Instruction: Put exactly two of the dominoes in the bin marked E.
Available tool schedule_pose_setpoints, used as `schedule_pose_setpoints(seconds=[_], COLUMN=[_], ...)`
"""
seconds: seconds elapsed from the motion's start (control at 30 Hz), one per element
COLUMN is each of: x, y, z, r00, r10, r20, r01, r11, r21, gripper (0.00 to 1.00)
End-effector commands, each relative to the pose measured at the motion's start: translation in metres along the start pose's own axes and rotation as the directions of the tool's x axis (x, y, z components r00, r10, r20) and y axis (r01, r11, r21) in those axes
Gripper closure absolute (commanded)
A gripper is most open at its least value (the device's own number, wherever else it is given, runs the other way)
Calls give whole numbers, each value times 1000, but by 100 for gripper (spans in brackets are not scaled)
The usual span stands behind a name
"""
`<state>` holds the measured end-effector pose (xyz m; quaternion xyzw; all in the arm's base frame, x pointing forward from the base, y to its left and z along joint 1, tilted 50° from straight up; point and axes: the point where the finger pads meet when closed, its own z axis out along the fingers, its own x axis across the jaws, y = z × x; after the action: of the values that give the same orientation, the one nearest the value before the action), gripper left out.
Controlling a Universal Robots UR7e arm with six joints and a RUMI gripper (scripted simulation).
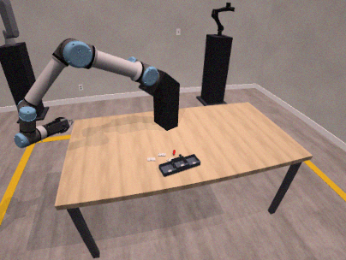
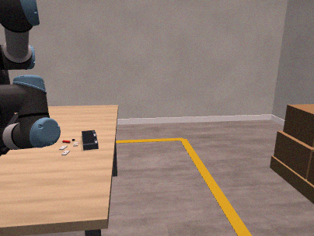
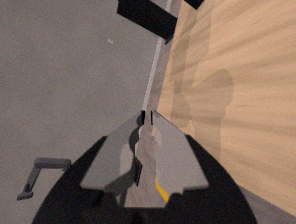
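At left of frame, my pincer pressed together, pinching nothing. Dominoes on counter, centre, beside bins. Probably pre-pick stage; next: spread, travel over, descend on one.

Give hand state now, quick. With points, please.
Hand (image 1: 71,122) (image 3: 147,111): closed, nothing between the fingers, off the table's edge.

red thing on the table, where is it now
In the top view the small red piece lies on the table, just behind the black bin row.
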<state>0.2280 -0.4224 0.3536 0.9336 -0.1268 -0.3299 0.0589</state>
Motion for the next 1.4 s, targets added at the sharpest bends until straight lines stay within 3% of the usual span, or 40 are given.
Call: schedule_pose_setpoints(seconds=[0.0,0.2,0.23,0.37,0.43,0.57,0.63,0.77,0.87,0.97,1.07,1.17,1.27,1.37], x=[37,40,43,48,57,64,72,77,90,90,102,102,113,113], y=[19,20,13,-1,-14,-24,-38,-45,-67,-67,-89,-89,-111,-112], z=[9,10,12,5,1,-1,-4,-6,-10,-10,-14,-14,-18,-18], r00=[1000,1000,999,997,988,988,973,973,953,953,928,928,899,899], r10=[1,1,33,71,140,140,206,206,271,271,333,333,394,394], r20=[-1,-1,-37,-36,-71,-71,-104,-104,-136,-136,-166,-166,-193,-193], r01=[-1,-1,-33,-72,-140,-140,-207,-207,-271,-271,-331,-331,-389,-389], r11=[1000,1000,999,997,990,990,978,978,962,962,943,943,919,919], r21=[-1,-1,11,-5,-2,-2,6,6,20,20,40,40,64,64], gripper=[96,96,96,96,96,96,96,96,96,96,96,96,96,96])
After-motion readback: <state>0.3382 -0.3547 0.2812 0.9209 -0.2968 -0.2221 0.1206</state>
